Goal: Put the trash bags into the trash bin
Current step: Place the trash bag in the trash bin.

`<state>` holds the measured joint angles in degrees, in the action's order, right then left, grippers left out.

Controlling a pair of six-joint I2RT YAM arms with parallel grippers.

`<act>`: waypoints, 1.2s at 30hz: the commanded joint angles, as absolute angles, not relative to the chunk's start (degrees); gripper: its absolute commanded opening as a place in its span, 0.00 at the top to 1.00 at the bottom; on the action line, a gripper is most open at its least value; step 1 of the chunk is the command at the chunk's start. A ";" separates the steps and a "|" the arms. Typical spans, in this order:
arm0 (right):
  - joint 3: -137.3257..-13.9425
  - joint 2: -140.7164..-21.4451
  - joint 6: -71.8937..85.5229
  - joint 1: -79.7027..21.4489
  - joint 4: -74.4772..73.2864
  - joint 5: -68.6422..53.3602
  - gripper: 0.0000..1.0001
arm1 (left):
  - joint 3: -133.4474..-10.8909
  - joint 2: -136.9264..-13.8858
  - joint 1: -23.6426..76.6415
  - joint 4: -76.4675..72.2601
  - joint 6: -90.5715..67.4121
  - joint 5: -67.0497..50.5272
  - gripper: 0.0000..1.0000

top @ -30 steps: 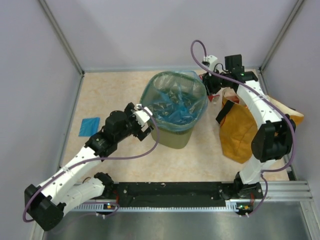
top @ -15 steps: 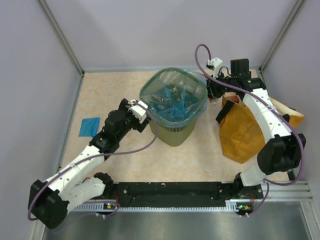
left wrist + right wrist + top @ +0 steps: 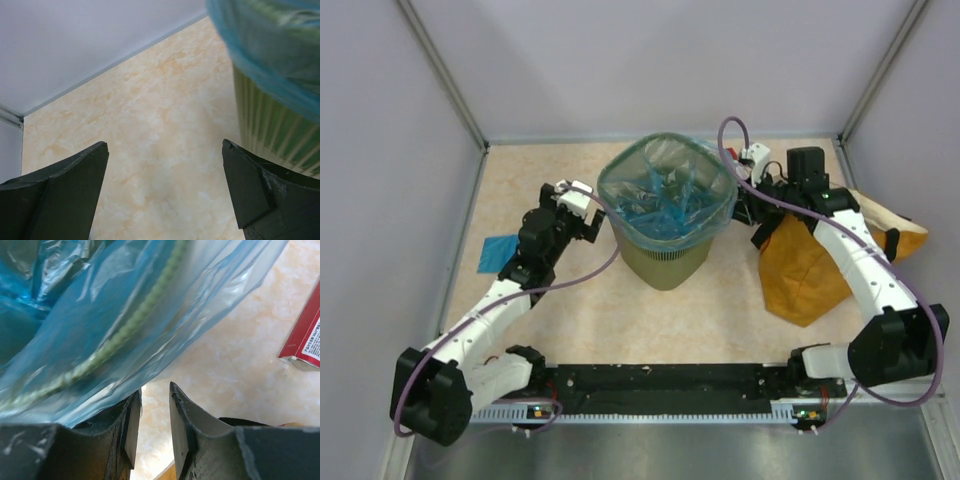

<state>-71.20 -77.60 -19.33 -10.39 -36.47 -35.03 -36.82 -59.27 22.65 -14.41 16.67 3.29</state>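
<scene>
One trash bag [image 3: 665,195] lining trash bin [image 3: 665,268], left tool [image 3: 164,146] agape

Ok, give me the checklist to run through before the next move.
1. Left pincer open, nothing in it: ok.
2. Right pincer clamped on film: not ok; its jaws stand narrowly apart, and the film lies against one finger, not between them.
3. Big bag draped over the rim of the trash bin: ok.
4. Trash bin upright: ok.
5. Folded bag in the bin: not ok; it lies flat on the table, left of the left arm.
</scene>
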 commanded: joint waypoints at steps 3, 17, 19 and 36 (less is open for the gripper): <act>-66.80 -70.76 -16.00 -13.70 -27.70 -36.39 0.71 | -37.70 -60.38 18.64 -20.48 13.63 -1.93 0.01; -76.37 -71.98 -23.45 -12.83 -33.91 -14.78 0.59 | -51.49 -55.29 16.00 12.44 10.54 -6.04 0.01; -77.78 -71.55 -24.95 -12.40 -35.24 -12.92 0.58 | -54.65 -54.58 15.91 19.47 10.98 -10.87 0.01; -89.65 -85.16 -24.61 -12.04 -34.81 -21.53 0.56 | -59.94 -53.08 15.91 26.20 0.88 -41.13 0.01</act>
<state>-88.18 -84.16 -25.30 -12.45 -35.66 -16.25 -58.94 -52.42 16.10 29.41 4.29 -33.41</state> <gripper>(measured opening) 0.441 0.986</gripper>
